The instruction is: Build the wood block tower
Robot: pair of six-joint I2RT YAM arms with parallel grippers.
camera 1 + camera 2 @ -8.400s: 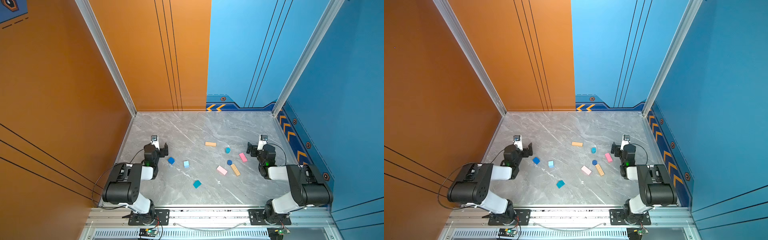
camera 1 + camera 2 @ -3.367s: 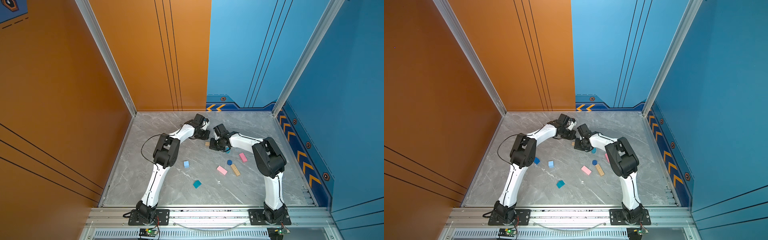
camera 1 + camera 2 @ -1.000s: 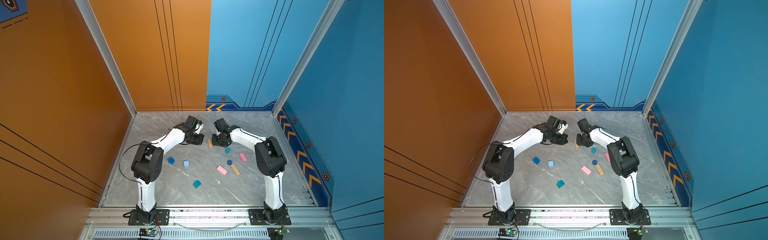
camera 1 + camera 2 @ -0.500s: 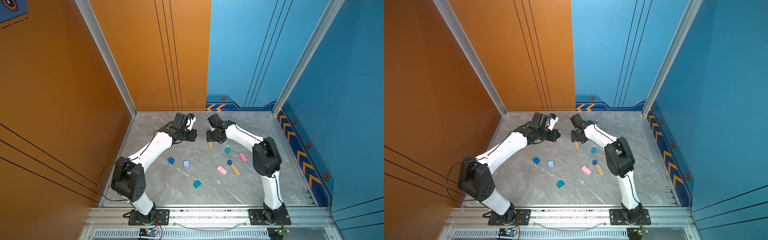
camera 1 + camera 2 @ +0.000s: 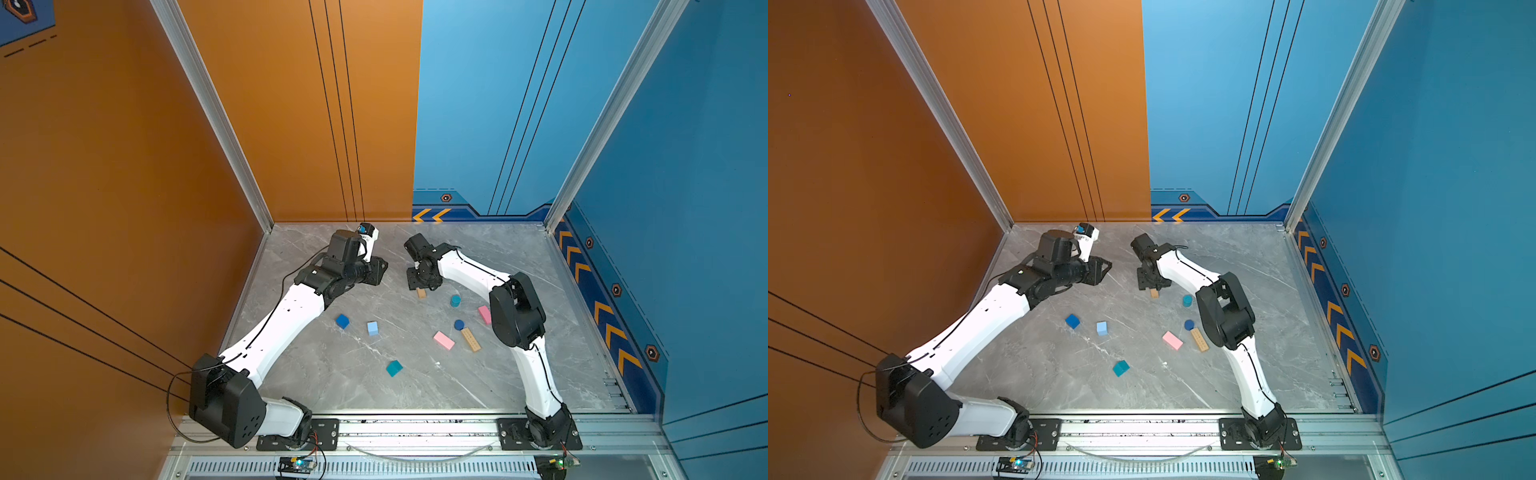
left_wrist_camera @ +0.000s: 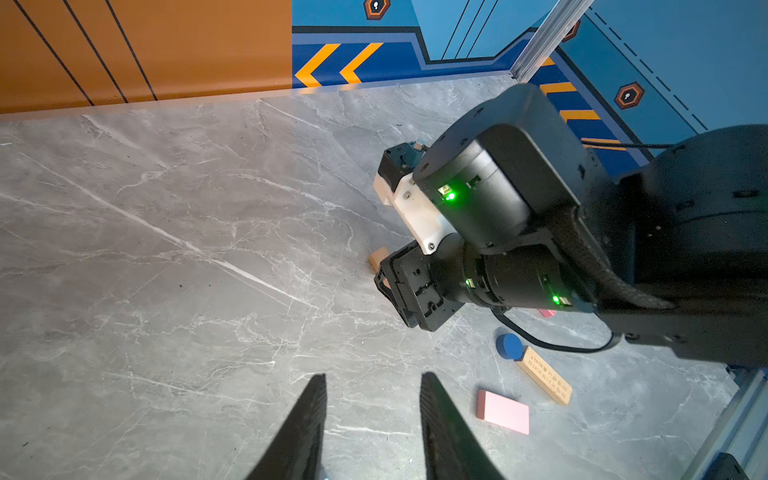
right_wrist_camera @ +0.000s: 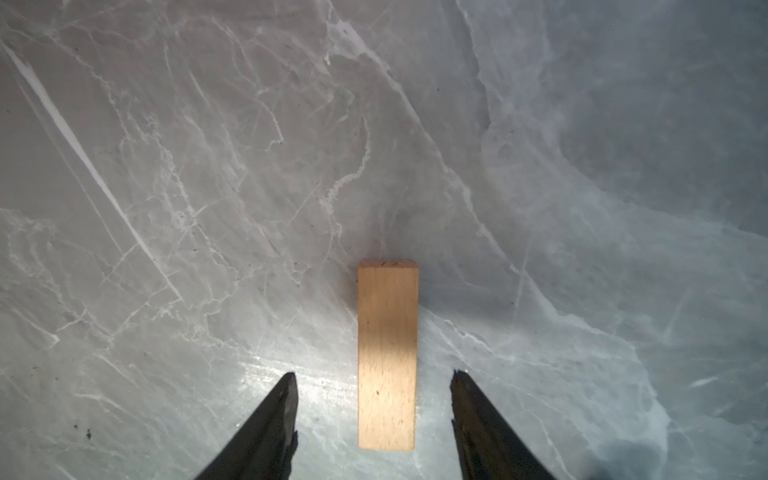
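Grey marble table [image 5: 415, 399], with painted blocks lying loose on it.

Right gripper [image 7: 374, 374]: upper middle of both top views, pointing down over a tan bar [image 7: 387, 353]. In the right wrist view its fingers stand wide on either side of the bar's near end. Bare marble shows on each side, so it is not pinching.

Left gripper [image 6: 374, 376]: to the left of it, near the back wall. Its fingers are parted more narrowly, with only marble between them, well apart from any block.

Centre-left of both top views: dark-blue cube [image 5: 342, 321], with the light-blue cube [image 5: 372, 328] near it on the right. Lower, toward centre: teal cube [image 5: 393, 368], alone.

Centre-right: teal cylinder [image 5: 455, 300]. Below it is the dark-blue cylinder [image 5: 459, 324], just beside the end of a second tan bar [image 5: 470, 339]. A pink bar [image 5: 444, 340] lies near that bar's left.

In a top view a pink sliver [image 5: 484, 313] shows at the right arm's elbow. It is probably the other pink bar, mostly hidden.
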